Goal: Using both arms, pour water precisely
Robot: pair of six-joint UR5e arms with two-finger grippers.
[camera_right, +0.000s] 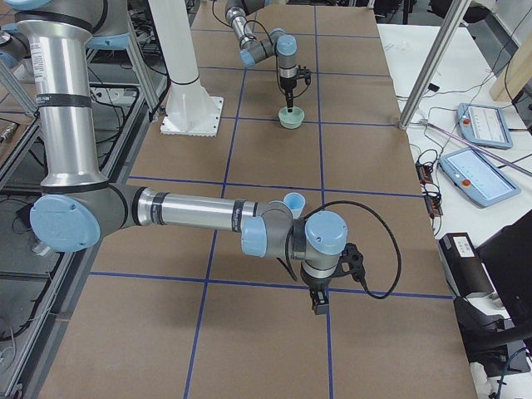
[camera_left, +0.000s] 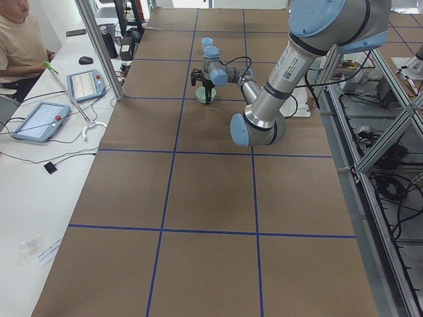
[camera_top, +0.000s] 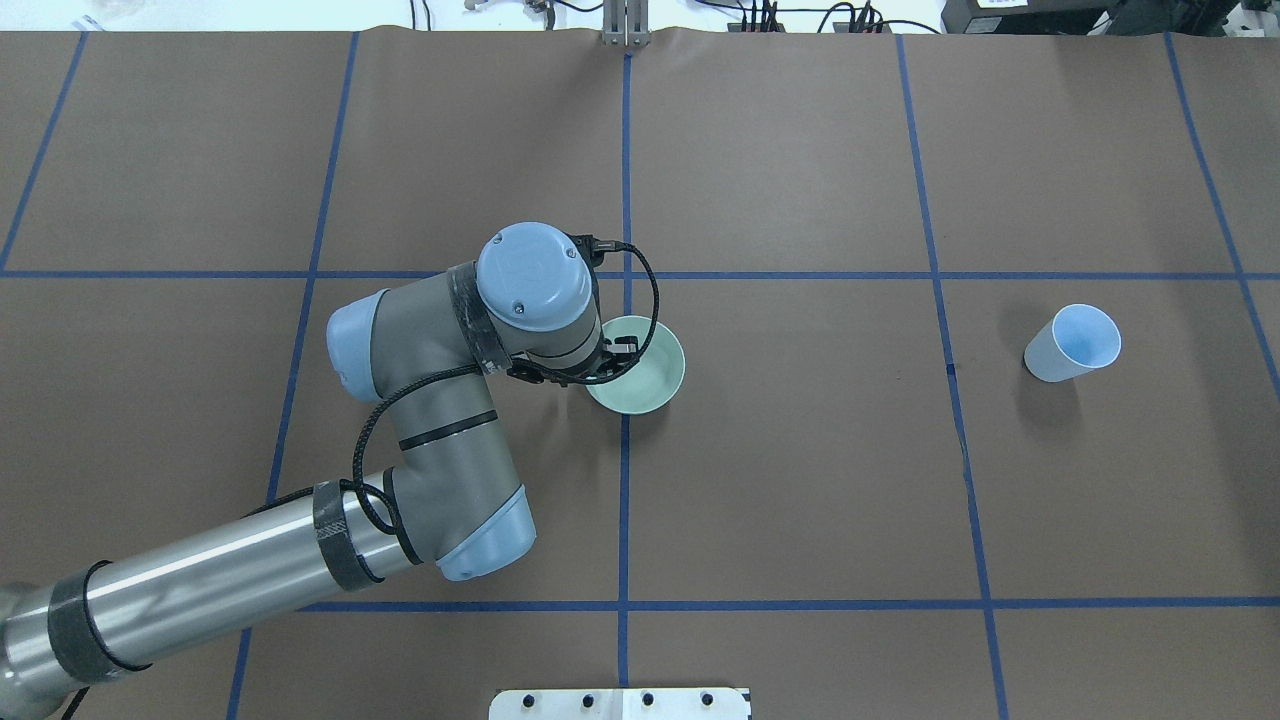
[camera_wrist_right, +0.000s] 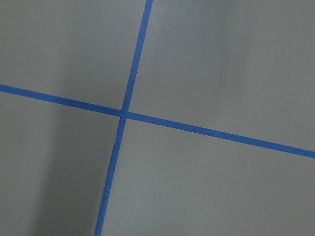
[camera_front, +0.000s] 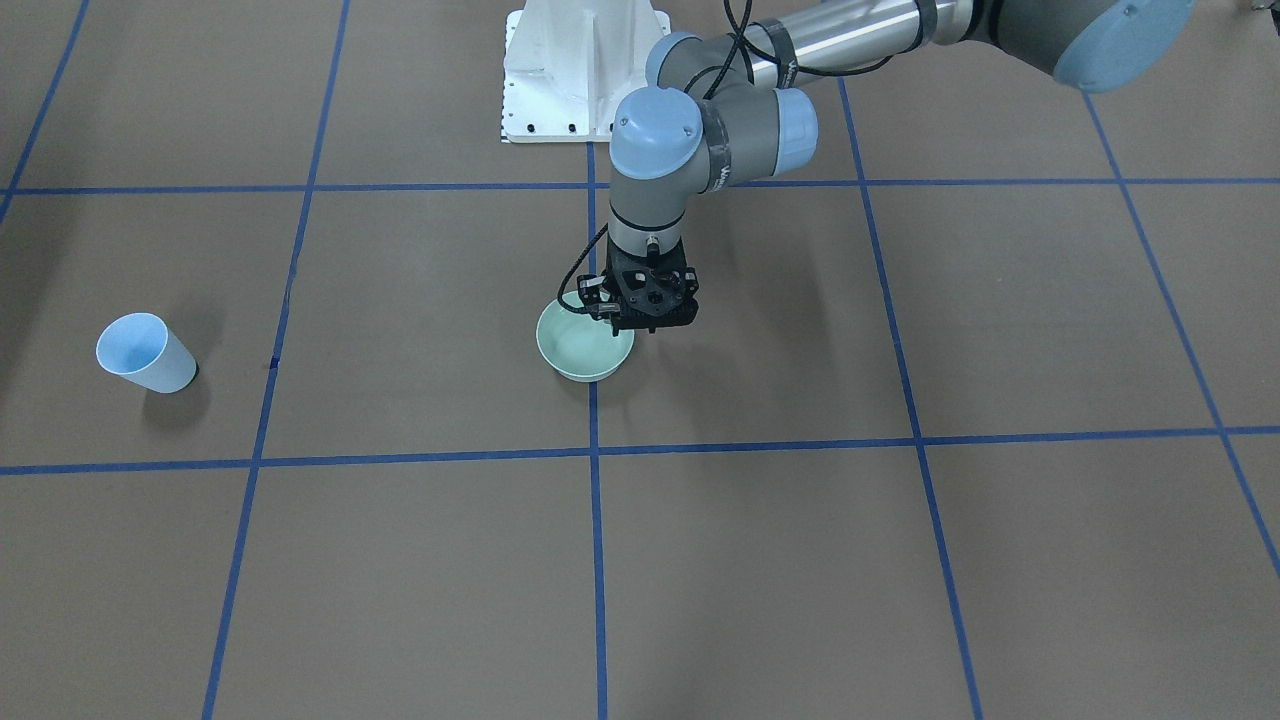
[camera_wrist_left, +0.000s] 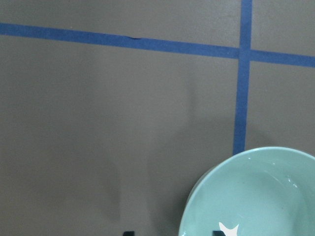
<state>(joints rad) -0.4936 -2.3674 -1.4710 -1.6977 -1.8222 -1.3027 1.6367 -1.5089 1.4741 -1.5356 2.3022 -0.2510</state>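
Reading the dial off the overhead view, with 12 o'clock lying away from the robot.

- Finding the pale green bowl (camera_front: pixel 580 350) near the middle of the desk (camera_front: pixel 800 560), sitting on a blue tape line (camera_front: pixel 597 560) just at 6 o'clock of a crossing.
- Logging the left arm (camera_top: pixel 440 400) reaching in from 8 o'clock, with its left end effector (camera_front: pixel 640 330) pointing straight down at the bowl's 9 o'clock rim. Jaws standing partly apart, one outside the wall and one inside, clamping nothing yet.
- Spotting the blue cup (camera_front: pixel 145 352) well apart at 3 o'clock of the bowl, apparently upright. Not making out water in either vessel.
- Locating the right arm (camera_right: pixel 191 212) only in the side view, with its right end effector (camera_right: pixel 320 299) hanging over bare desk past the cup toward 3 o'clock. Seeing that it is wide open.

Judging the step in hand as taking hold of the bowl's rim:
- Closing gently and squarely on the thin wall.
- Keeping the bowl flat, without tipping or dragging it across the paper.
- Steadying it before bringing the cup over.

Noting the surface and room:
- Brown matte covering, gridded with blue tape.
- White pedestal (camera_front: pixel 580 70) at 6 o'clock.
- Operator (camera_left: pixel 20 39) sitting at a white bench along the 12 o'clock edge, with control tablets (camera_left: pixel 39 120) on it.
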